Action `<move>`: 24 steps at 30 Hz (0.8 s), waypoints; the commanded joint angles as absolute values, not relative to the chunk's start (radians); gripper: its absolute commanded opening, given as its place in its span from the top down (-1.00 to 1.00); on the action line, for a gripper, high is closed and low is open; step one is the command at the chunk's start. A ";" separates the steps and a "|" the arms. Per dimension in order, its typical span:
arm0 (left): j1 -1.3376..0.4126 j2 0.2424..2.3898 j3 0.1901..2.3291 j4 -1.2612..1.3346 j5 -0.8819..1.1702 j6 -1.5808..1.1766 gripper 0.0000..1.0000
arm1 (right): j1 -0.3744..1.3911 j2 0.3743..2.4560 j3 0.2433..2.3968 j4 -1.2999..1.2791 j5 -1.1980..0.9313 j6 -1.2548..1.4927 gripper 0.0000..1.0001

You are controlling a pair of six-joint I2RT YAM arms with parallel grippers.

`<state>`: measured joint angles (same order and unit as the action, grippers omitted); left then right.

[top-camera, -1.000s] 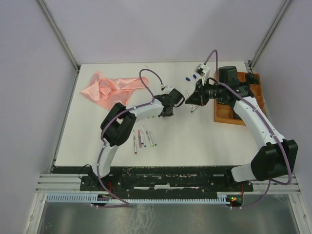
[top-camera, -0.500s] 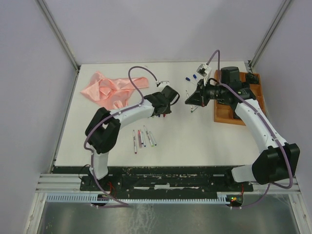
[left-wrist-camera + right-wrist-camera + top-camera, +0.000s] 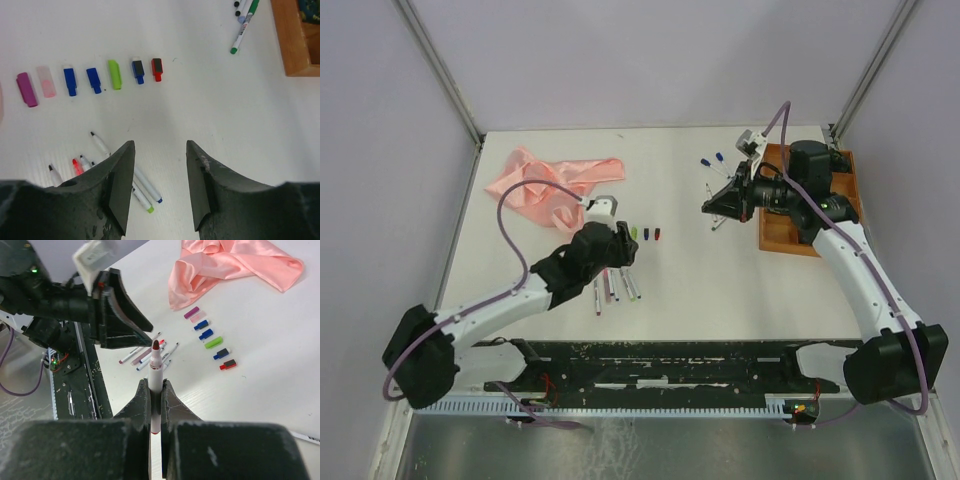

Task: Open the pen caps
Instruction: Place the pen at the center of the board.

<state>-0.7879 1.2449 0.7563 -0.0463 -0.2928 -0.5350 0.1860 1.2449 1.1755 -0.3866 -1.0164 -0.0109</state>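
Left wrist: green pen (image 3: 243, 27) barrel print unreadable.

- You have a crumpled salmon-pink satin cloth (image 3: 550, 168) lying at about 10 o'clock on the flat white tabletop (image 3: 720, 290). Its folds are bunched, and one end trails toward 3 o'clock.
- Look to 2 o'clock for the shallow brown wooden tray (image 3: 778, 238), set against the table's right edge. You cannot make out what it holds.
- At 6 o'clock, a scuffed black base plate (image 3: 650, 368) runs along the table's near edge.
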 commanded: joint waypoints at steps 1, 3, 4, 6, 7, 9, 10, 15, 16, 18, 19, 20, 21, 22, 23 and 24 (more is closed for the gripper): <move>-0.793 1.012 0.626 0.080 -0.363 -0.440 -0.15 | 0.185 1.273 1.175 -0.319 -1.033 0.060 1.00; -0.790 0.922 0.571 0.063 -0.417 -0.435 -0.32 | 0.214 1.299 1.186 -0.374 -0.994 0.039 1.00; -0.791 0.879 0.544 0.055 -0.445 -0.434 -0.39 | 0.236 1.313 1.192 -0.421 -0.963 0.010 1.00; -0.790 0.813 0.503 0.031 -0.506 -0.445 -0.50 | 0.303 1.340 1.205 -0.518 -0.858 -0.050 1.00; -0.790 0.786 0.487 0.016 -0.531 -0.455 -0.55 | 0.339 1.354 1.208 -0.558 -0.803 -0.070 1.00; -0.786 0.733 0.461 -0.014 -0.558 -0.475 -0.57 | 0.416 1.393 1.212 -0.620 -0.684 -0.075 1.00; -0.787 0.716 0.451 -0.024 -0.563 -0.486 -0.57 | 0.458 1.413 1.211 -0.634 -0.626 -0.067 1.00; -0.786 0.619 0.404 -0.078 -0.570 -0.549 -0.57 | 0.639 1.538 1.216 -0.661 -0.371 0.051 1.00; -0.788 0.605 0.399 -0.093 -0.570 -0.555 -0.57 | 0.661 1.565 1.224 -0.661 -0.325 0.092 1.00; -0.786 0.555 0.384 -0.124 -0.592 -0.577 -0.57 | 0.694 1.605 1.225 -0.637 -0.231 0.203 1.00; -0.787 0.533 0.379 -0.139 -0.601 -0.584 -0.57 | 0.713 1.616 1.216 -0.616 -0.169 0.268 1.00; -0.787 0.511 0.376 -0.153 -0.605 -0.590 -0.57 | 0.729 1.621 1.201 -0.594 -0.114 0.329 1.00; -0.787 0.491 0.374 -0.167 -0.609 -0.596 -0.57 | 0.745 1.628 1.188 -0.574 -0.080 0.377 1.00; -0.786 0.469 0.371 -0.186 -0.614 -0.603 -0.57 | 0.760 1.637 1.180 -0.560 -0.060 0.416 1.00; -0.785 0.450 0.369 -0.198 -0.618 -0.607 -0.57 | 0.769 1.653 1.181 -0.561 -0.058 0.447 1.00; -0.786 0.432 0.367 -0.208 -0.624 -0.612 -0.57 | 0.771 1.670 1.185 -0.563 -0.068 0.470 1.00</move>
<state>-0.7872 0.4931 0.3706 -0.1635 -0.5617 -0.5484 0.7422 1.6497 1.1759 -0.6205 -0.2283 0.2543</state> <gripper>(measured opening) 0.784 0.038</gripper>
